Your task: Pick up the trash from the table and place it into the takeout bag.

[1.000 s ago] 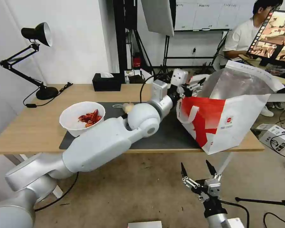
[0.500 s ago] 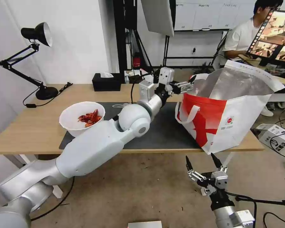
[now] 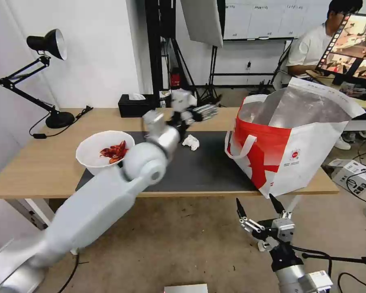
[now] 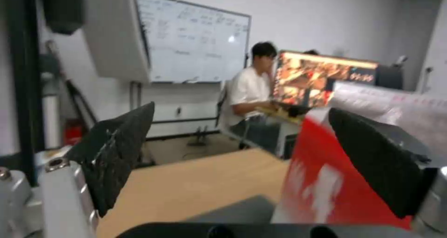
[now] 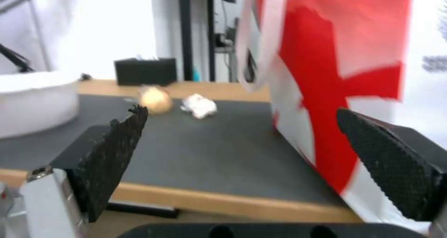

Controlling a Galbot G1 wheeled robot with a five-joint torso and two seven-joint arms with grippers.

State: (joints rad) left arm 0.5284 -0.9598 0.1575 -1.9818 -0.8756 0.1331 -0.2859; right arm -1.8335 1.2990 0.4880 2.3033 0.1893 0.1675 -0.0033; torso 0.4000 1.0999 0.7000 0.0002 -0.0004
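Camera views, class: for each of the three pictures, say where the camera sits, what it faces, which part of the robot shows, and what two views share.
Head view: high on the robot, looking down at the table; left arm, left gripper and right gripper show.
Left wrist view: above the table, facing the takeout bag; open fingers.
Right wrist view: in front of the table edge, facing the crumpled tissue and beige lump; open fingers.
Shared: all three show the bag.

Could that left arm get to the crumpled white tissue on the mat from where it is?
Probably yes. The left gripper hangs open well above and behind the crumpled tissue, which lies beside the beige lump on the dark mat with nothing over it.
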